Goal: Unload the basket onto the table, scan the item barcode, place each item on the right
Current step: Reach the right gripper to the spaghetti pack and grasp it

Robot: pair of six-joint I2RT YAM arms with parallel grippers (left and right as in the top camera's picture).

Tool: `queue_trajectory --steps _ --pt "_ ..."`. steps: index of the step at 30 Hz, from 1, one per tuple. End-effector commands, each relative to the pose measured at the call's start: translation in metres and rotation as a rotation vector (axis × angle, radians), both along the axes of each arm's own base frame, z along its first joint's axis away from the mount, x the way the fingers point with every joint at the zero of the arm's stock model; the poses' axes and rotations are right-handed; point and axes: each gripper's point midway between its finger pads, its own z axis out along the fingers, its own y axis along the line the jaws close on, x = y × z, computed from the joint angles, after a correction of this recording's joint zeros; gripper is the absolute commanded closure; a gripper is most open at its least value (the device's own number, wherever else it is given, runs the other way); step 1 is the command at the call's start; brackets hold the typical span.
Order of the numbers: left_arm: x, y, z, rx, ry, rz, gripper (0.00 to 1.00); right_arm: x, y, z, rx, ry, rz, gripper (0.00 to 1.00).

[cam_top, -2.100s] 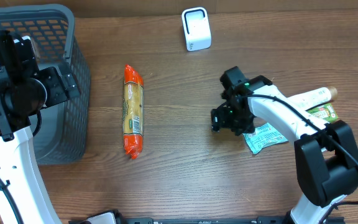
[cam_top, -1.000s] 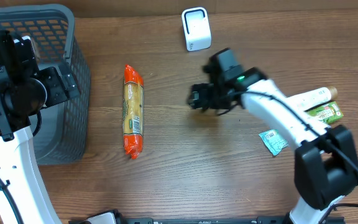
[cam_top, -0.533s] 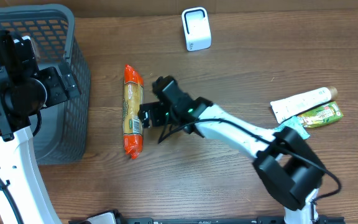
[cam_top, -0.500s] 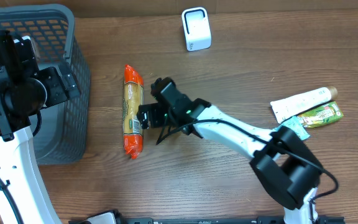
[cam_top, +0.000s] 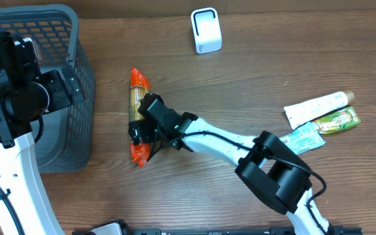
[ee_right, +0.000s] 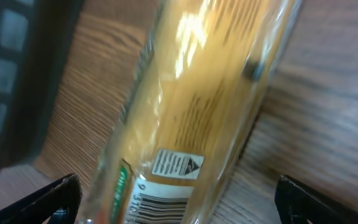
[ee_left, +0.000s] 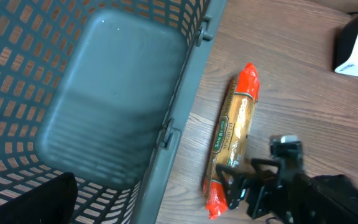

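Beside the basket (cam_top: 83,78), flat on the table (cam_top: 253,78), lies the long snack pack (cam_top: 139,104); your R gripper (cam_top: 143,134) hovers over its lower end, jaws spread astride it, prob. so you can lift its barcode (ee_right: 160,208) toward the scanner (cam_top: 205,31)

Right arm (cam_top: 224,140): white links, black joint housings, thin black cable alongside. Right gripper (cam_top: 138,136): black. Left arm (cam_top: 18,173): white link, bulky black motor blocks.
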Motion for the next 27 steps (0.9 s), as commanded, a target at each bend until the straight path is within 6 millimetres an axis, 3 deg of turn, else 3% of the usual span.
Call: queue_trajectory --steps 1,4,14,20,27 --pt "0.002 0.000 -0.001 -0.008 -0.001 0.003 0.01 -0.003 0.011 -0.008 -0.006 -0.010 0.007 0.00" --pt "0.002 0.000 -0.001 -0.008 -0.001 0.003 0.00 -0.008 0.012 -0.017 -0.022 -0.006 0.014 0.00" --pt "0.002 0.000 -0.001 -0.008 -0.001 0.003 0.00 -0.015 0.014 -0.020 -0.025 0.015 0.032 0.00" --pt "0.002 0.000 -0.001 -0.008 -0.001 0.003 0.00 -0.019 0.012 -0.023 -0.047 0.015 0.032 0.48" --pt "0.002 0.000 -0.001 -0.008 -0.002 0.003 0.01 -0.023 -0.004 -0.034 -0.167 -0.025 -0.008 0.65"
